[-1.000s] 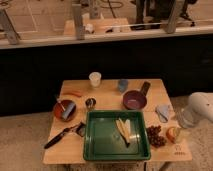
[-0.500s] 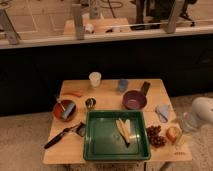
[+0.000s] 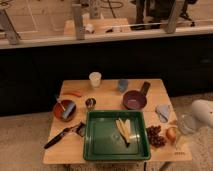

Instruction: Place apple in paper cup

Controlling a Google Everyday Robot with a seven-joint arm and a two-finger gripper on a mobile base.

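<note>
The apple, orange-red and small, lies on the wooden table near its right front corner, beside a dark bunch of grapes. The cream-white paper cup stands upright at the table's back, left of centre, far from the apple. My white arm comes in from the right edge. Its gripper hangs just right of and slightly above the apple, close to it. I cannot tell whether it touches the apple.
A green tray holding a pale banana-like item fills the front centre. Also on the table: blue-grey cup, purple bowl, small metal cup, red bowl, black utensil, pale cloth.
My arm has shifted slightly down and to the right, at the table's right edge. The apple and the other things have not moved.
</note>
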